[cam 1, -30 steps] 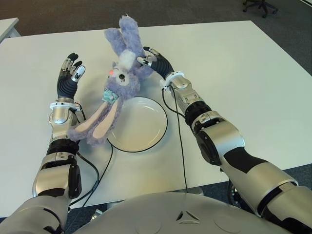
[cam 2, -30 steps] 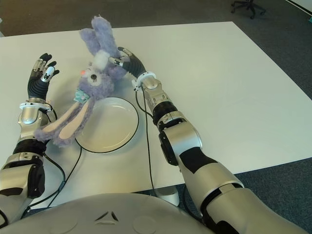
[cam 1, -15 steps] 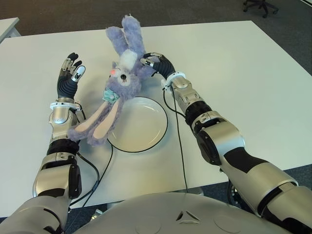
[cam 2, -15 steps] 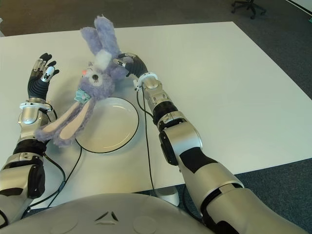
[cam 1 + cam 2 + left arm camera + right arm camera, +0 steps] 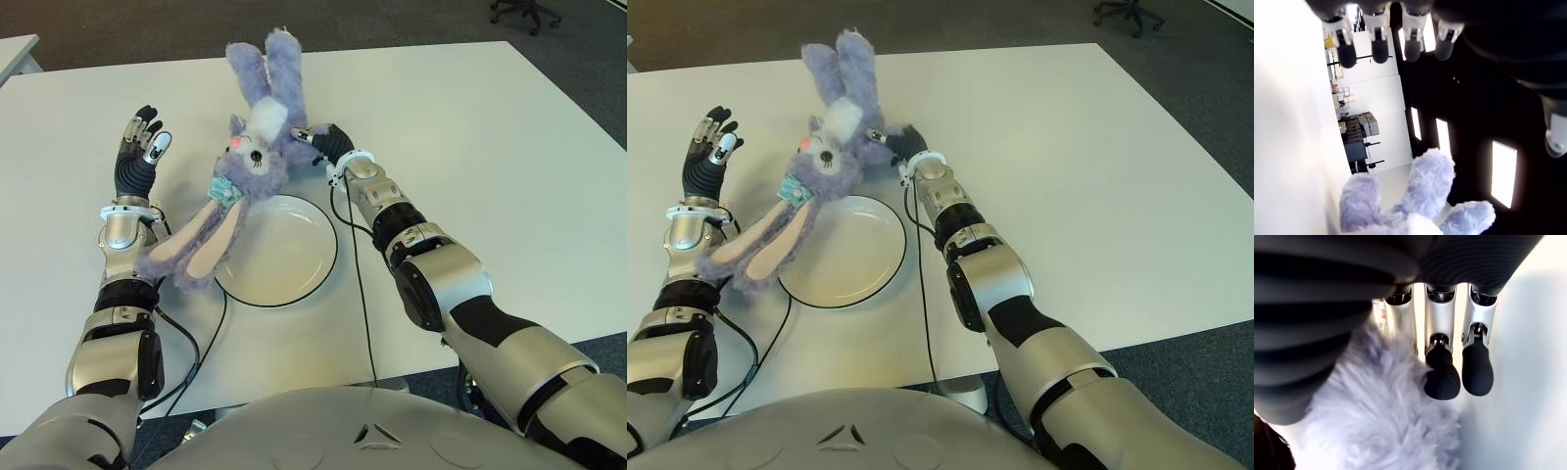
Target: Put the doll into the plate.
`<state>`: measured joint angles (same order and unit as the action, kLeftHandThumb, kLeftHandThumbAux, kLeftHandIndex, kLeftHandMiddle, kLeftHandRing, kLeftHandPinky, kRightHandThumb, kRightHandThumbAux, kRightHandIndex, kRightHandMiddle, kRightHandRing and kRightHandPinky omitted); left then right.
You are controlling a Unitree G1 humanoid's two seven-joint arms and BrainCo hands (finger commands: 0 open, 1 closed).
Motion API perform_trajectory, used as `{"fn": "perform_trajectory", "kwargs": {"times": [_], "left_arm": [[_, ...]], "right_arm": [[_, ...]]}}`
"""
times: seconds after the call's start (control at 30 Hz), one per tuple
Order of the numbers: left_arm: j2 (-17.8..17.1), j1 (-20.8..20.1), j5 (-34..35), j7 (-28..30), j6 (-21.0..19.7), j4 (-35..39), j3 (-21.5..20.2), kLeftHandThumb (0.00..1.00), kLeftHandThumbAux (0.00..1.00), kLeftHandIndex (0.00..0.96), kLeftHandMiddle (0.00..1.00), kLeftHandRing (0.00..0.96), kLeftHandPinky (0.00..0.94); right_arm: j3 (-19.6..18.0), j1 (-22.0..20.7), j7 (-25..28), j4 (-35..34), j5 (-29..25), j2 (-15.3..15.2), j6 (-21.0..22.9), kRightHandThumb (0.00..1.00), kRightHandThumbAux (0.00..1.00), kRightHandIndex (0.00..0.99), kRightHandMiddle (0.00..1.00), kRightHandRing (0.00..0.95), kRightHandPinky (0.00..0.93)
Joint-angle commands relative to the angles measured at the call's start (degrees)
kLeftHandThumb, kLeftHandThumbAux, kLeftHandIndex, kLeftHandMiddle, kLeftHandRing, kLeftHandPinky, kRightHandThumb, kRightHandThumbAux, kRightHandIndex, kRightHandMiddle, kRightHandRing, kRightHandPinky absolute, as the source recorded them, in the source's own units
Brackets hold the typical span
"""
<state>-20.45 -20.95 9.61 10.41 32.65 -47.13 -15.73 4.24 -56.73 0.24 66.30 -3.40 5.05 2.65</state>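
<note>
Doll (image 5: pixel 247 162): purple plush rabbit, white patch on the chest, teal bow at the base of the ears, long pink-lined ears. Body and legs point away from the robot, just beyond the fingertips of the right hand (image 5: pixel 323 140); head sits beside that hand on its inner side; ears trail back toward the robot and end against the left forearm, below the left hand (image 5: pixel 139 147). Ear tips lie at the plate's near-left edge; the doll is not inside the plate.

Right hand: at the doll's flank, curled into the fur. In the right wrist view the fingers (image 5: pixel 1443 377) press on the purple plush (image 5: pixel 1381 421), the thumb side closing from the opposite side: gripping the doll.

Left hand: raised, palm turned toward the doll, on the far side of the ears from the plate. The left wrist view shows the fingers (image 5: pixel 1378 46) extended and holding nothing, with the doll's limbs (image 5: pixel 1415 200) farther off.

Plate (image 5: pixel 294 284): white, round, dark-rimmed, flat on the table, just toward the robot from the right hand's wrist.

Table (image 5: pixel 470 147): white top.

Cables (image 5: pixel 361 284): black, running along both forearms across the table.
</note>
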Motion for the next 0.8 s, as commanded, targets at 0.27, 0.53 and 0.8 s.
{"fn": "perform_trajectory", "kwargs": {"times": [0.27,0.53,0.8], "left_arm": [[3.0,6.2,-0.3,1.0,-1.0,-3.7,0.7,0.000,0.417,0.000,0.062,0.075,0.122],[3.2,6.2,0.1,1.4,-0.7,-3.7,0.4,0.000,0.424,0.000,0.075,0.090,0.122],[3.1,6.1,0.3,1.7,-0.2,-4.3,0.3,0.000,0.432,0.000,0.084,0.097,0.134]], "right_arm": [[-2.1,3.7,-1.2,-0.2,-2.1,9.9,4.4,0.705,0.717,0.437,0.801,0.823,0.837],[-2.4,3.6,-2.0,-0.6,-2.3,9.9,4.4,0.709,0.717,0.435,0.801,0.823,0.833],[-2.9,3.5,-2.4,-0.7,-2.4,9.9,4.0,0.708,0.717,0.435,0.797,0.820,0.833]]}}
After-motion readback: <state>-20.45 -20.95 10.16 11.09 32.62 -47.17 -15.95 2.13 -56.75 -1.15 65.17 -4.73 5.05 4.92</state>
